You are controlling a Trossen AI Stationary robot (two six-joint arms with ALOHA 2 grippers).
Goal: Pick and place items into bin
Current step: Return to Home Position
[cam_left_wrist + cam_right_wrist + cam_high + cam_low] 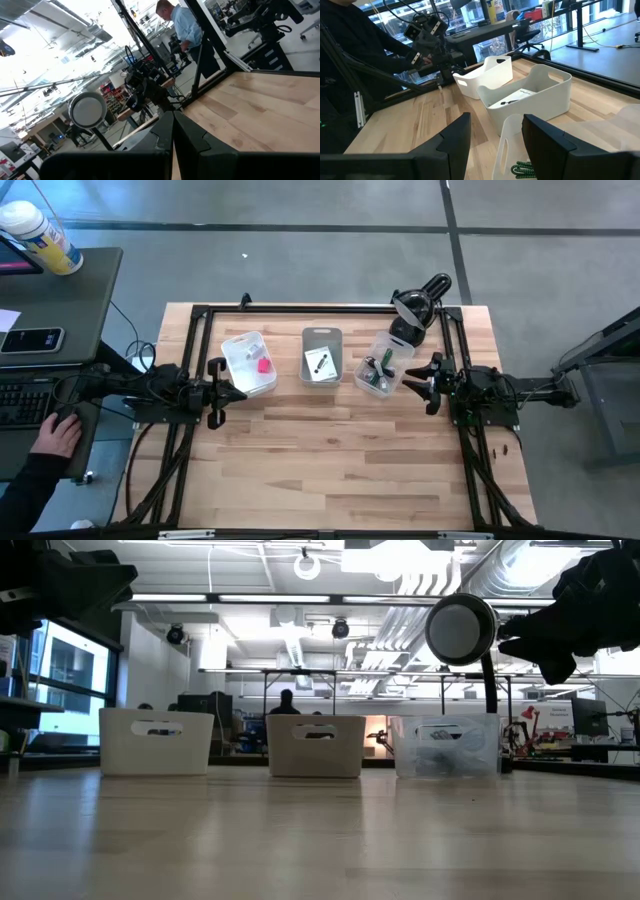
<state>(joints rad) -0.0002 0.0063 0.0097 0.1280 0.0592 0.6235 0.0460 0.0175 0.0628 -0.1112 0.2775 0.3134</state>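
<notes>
Three small bins stand in a row at the table's far side. The left white bin holds a pink block. The middle white bin holds a white card printed black, which also shows in the right wrist view. The right clear bin holds a coiled green cord and some small dark bits. My left gripper is shut and empty, just near of the left bin. My right gripper is open and empty, beside the clear bin's right end.
A black frame runs around most of the table top. A stand with a round head rises behind the clear bin. A person's hand rests at a desk left of the table. Bare wood lies near of the bins.
</notes>
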